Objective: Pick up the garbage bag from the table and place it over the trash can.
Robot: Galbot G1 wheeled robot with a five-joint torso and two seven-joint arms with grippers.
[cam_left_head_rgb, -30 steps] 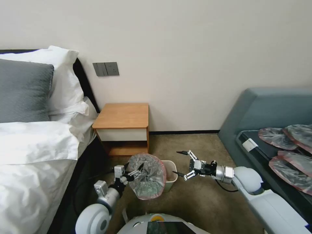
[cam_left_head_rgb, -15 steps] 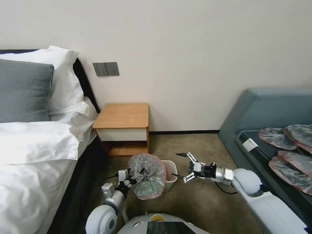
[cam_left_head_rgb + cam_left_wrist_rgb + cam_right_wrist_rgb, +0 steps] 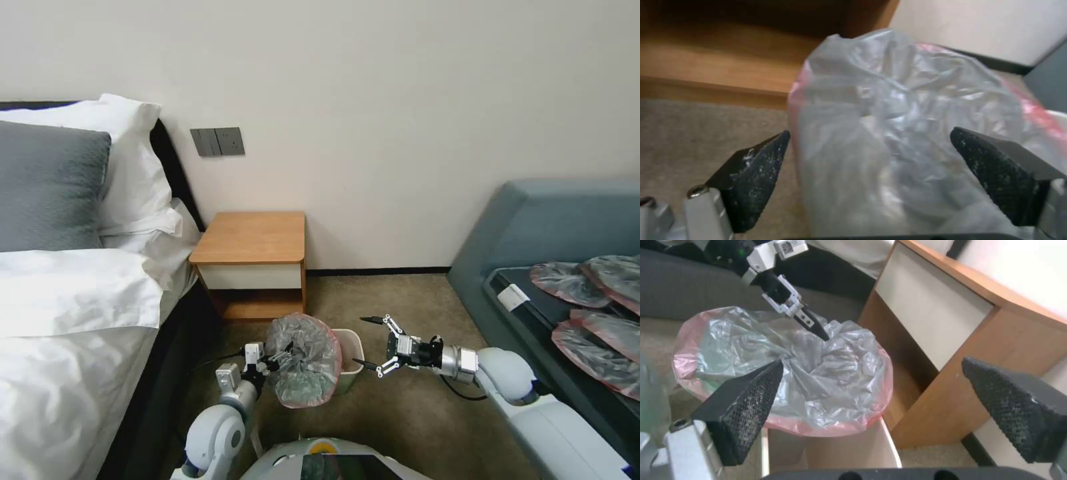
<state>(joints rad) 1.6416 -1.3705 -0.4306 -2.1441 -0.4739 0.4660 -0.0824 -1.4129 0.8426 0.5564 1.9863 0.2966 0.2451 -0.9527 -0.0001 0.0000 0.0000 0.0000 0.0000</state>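
Note:
The garbage bag (image 3: 305, 360), crinkly grey plastic with a pinkish-red rim, lies bunched over the left side of the beige trash can (image 3: 350, 365) on the carpet. In the right wrist view the garbage bag (image 3: 786, 373) covers part of the opening and the trash can's rim (image 3: 889, 446) stays bare on one side. My left gripper (image 3: 283, 355) is open against the bag's left side, and the garbage bag (image 3: 889, 133) bulges between its fingers (image 3: 755, 180). My right gripper (image 3: 373, 343) hangs open just right of the can. The table (image 3: 250, 237) stands behind the can with a bare top.
A bed (image 3: 67, 300) with white linen fills the left side. A grey sofa (image 3: 533, 220) at the right holds several flat red-rimmed bags (image 3: 587, 313). Open carpet (image 3: 400, 413) lies in front of the can. The table's drawer front (image 3: 929, 310) is close behind the bag.
My left arm has swung in toward the can, its gripper staying at the bag. The right gripper has sunk slightly. The bag has barely shifted.

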